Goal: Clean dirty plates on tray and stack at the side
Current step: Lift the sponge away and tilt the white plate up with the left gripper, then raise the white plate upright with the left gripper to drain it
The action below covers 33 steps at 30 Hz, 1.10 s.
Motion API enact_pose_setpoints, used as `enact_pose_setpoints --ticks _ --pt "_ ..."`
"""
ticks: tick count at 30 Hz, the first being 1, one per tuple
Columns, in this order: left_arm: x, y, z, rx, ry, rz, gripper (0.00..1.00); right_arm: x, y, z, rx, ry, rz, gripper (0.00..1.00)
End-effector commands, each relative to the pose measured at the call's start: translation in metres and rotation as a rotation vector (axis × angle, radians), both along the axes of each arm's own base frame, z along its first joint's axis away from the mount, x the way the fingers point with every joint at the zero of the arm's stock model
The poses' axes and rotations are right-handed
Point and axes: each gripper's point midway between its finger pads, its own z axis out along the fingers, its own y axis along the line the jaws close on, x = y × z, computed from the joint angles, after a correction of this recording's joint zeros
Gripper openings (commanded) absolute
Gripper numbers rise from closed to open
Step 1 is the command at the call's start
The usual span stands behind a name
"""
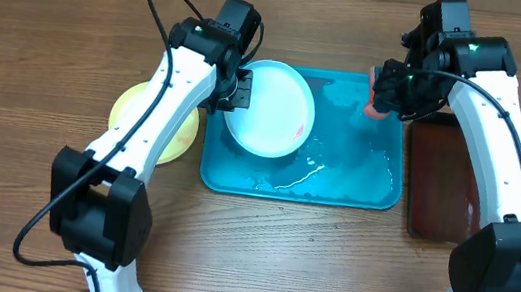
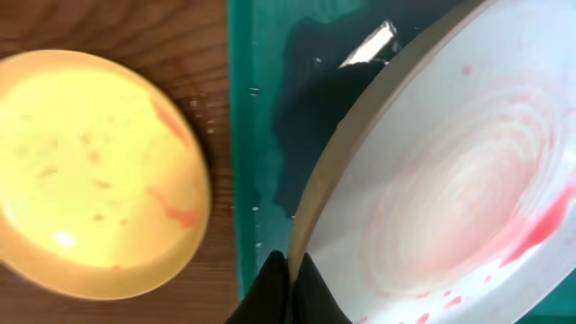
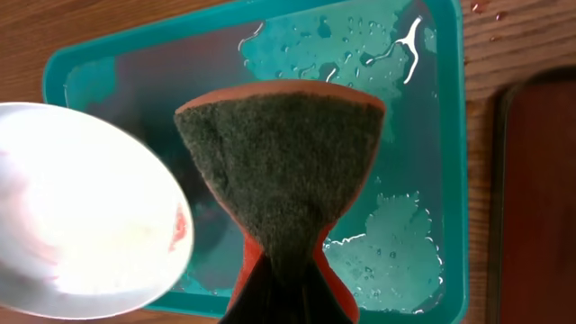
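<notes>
My left gripper [image 1: 235,90] is shut on the rim of a white plate [image 1: 270,108] and holds it tilted above the left half of the turquoise tray [image 1: 356,184]. The left wrist view shows the plate [image 2: 450,198] with faint red sauce smears and the jaws [image 2: 290,270] pinching its rim. My right gripper [image 1: 384,94] is shut on an orange sponge with a dark green scouring face [image 3: 279,162], held above the tray's back right part [image 3: 423,135], apart from the plate [image 3: 81,216]. A yellow-green plate [image 1: 148,116] lies on the table left of the tray, seen right side up in the left wrist view [image 2: 90,171].
A dark brown tray [image 1: 446,181] lies right of the turquoise tray; its edge shows in the right wrist view [image 3: 531,198]. Water puddles [image 1: 312,173] lie on the turquoise tray's floor. Wooden table [image 1: 43,37] all round.
</notes>
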Motion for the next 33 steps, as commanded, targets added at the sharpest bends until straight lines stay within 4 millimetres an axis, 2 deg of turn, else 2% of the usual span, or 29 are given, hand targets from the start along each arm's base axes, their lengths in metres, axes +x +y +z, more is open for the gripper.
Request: enact_pose_setpoints --ticks 1,9,16,22,26,30,33 --pt "0.003 0.015 0.037 0.071 -0.107 0.007 0.04 0.004 -0.002 0.014 -0.005 -0.044 0.003 0.04" --pt "-0.002 0.033 0.047 0.155 -0.123 0.029 0.04 0.004 -0.002 0.014 -0.005 -0.045 0.003 0.04" --pt "-0.003 0.039 0.057 0.182 -0.149 0.039 0.04 0.004 -0.002 0.014 -0.005 -0.044 0.003 0.04" --pt "-0.009 0.053 0.092 0.214 -0.243 0.068 0.04 0.004 -0.002 0.014 -0.005 -0.045 0.003 0.04" --pt "-0.017 0.073 0.120 0.287 -0.318 0.108 0.04 0.004 -0.002 0.014 -0.005 -0.045 0.003 0.04" --pt "-0.025 0.093 0.136 0.377 -0.354 0.172 0.04 0.004 -0.001 0.014 -0.005 -0.046 0.003 0.04" --pt "-0.028 0.099 0.137 0.409 -0.347 0.181 0.04 0.004 -0.001 0.014 -0.005 -0.046 0.003 0.04"
